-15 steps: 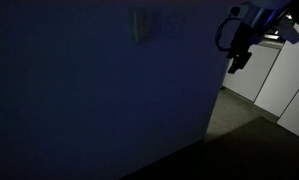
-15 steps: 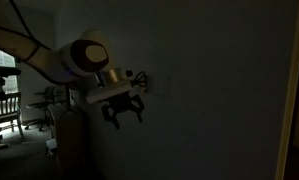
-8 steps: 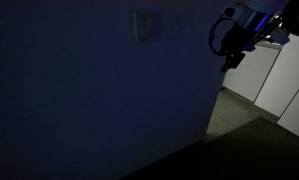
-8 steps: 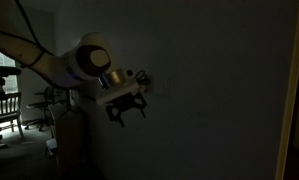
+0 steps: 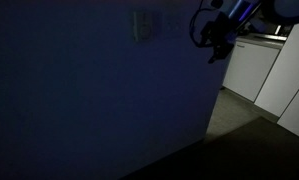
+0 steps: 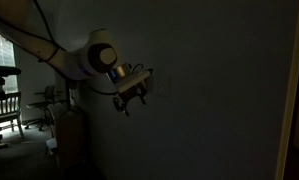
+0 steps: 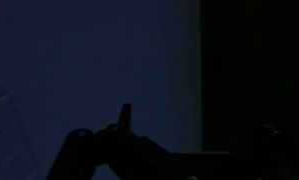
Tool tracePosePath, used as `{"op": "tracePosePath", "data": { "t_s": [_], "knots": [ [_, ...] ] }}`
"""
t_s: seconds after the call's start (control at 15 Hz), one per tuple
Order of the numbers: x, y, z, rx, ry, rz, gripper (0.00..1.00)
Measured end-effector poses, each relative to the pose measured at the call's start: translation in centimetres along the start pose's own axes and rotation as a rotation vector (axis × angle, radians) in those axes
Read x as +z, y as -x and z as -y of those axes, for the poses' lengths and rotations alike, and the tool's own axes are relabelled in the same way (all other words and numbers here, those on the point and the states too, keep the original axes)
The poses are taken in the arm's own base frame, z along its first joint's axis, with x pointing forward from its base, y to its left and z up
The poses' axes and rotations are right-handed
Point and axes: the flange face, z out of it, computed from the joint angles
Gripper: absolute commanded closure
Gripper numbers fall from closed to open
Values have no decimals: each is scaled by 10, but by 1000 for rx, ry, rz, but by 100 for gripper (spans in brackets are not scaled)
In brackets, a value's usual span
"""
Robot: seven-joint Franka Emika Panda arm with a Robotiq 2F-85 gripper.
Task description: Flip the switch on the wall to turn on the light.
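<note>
You don't grip the wall switch (image 5: pixel 142 25): it's likely a stiff, fixed rocker, so push its edge with one fingertip; the tool (image 5: pixel 215 48) is spread now.

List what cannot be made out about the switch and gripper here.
In an exterior view, switch: too dark and small; lever position unreadable.
In an exterior view, gripper: a dark silhouette; jaws open, finer detail unclear.
Wrist view: nearly black; switch plate only faintly visible at the lower left edge.
Gap between gripper and wall: lost in darkness everywhere.
</note>
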Motion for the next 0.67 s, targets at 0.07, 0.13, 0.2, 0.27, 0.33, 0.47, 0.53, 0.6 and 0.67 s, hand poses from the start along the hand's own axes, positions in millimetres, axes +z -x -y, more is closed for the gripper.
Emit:
{"op": "tracePosePath", "data": {
  "t_s": [0.07, 0.13, 0.2, 0.27, 0.33, 0.47, 0.53, 0.6, 0.67],
  "knots": [
    [1, -4, -4, -41, -9, -26, 0],
    [2, -8, -7, -71, -15, -46, 0],
    [4, -10, -8, -86, -18, -53, 0],
    [5, -12, -8, -92, -19, -55, 0],
    [5, -13, -8, -92, -20, -55, 0],
    [5, -12, -8, -98, -1, -22, 0],
    [6, -11, -9, -112, 21, 12, 0],
    [8, -9, -11, -127, 48, 43, 0],
    [11, -8, -13, -141, 69, 67, 0]
  ]
}}
